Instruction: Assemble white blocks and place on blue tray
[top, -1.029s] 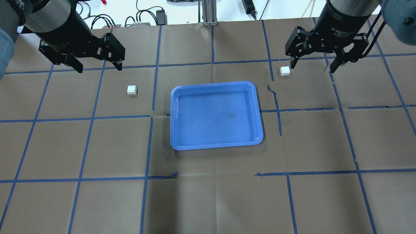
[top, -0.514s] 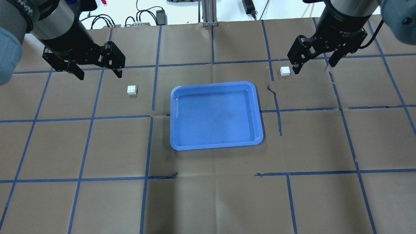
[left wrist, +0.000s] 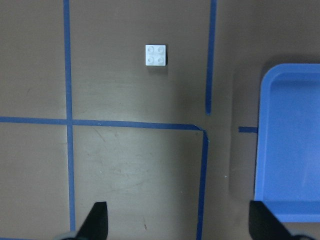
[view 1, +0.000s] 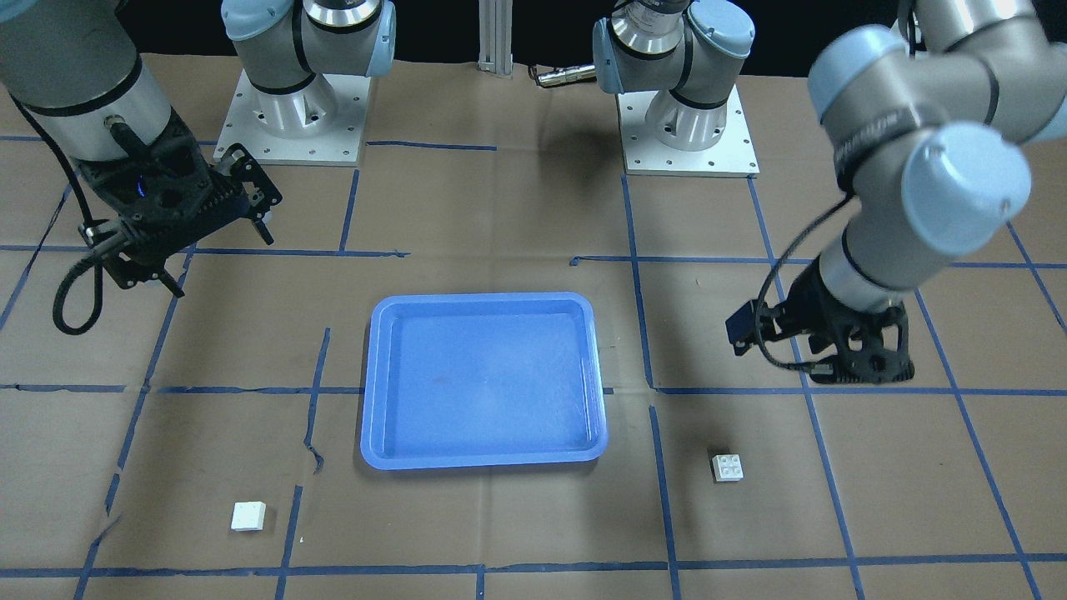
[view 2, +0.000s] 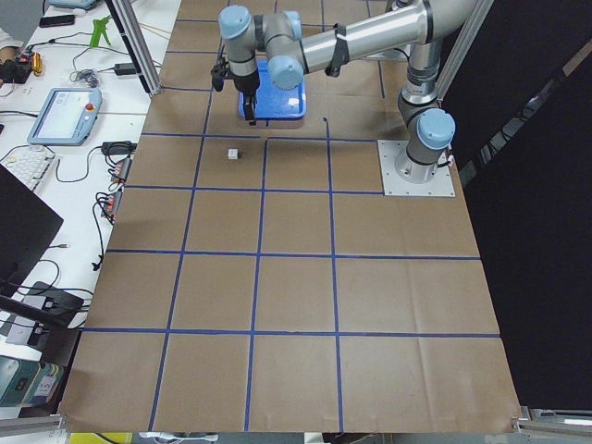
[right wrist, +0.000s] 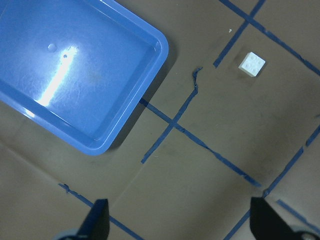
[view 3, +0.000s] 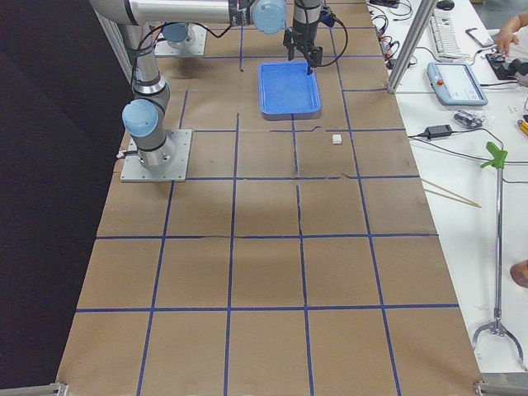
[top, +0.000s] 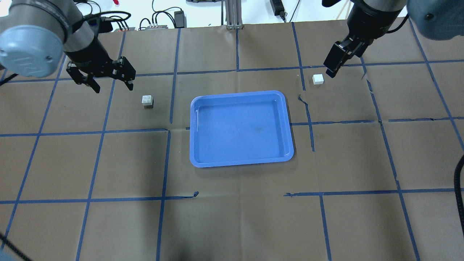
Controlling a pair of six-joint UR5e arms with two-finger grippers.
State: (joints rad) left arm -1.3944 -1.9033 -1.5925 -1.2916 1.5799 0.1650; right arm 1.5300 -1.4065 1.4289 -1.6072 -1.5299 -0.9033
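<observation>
1. The blue tray [top: 239,130] lies flat in the middle of the overhead picture.
2. One white block [top: 146,100] sits on the brown paper [top: 232,217] to the left of the tray, a little apart from it. Its bumps face up.
3. The other white block [top: 318,79] sits up and to the right of the tray's top right corner.
4. The left gripper [top: 113,87] hangs in the upper left, near the first block. Its jaws are wide apart.
5. The right gripper [view 1: 221,260] hangs in the upper right, high above the table. Its jaws are wide apart too.
</observation>
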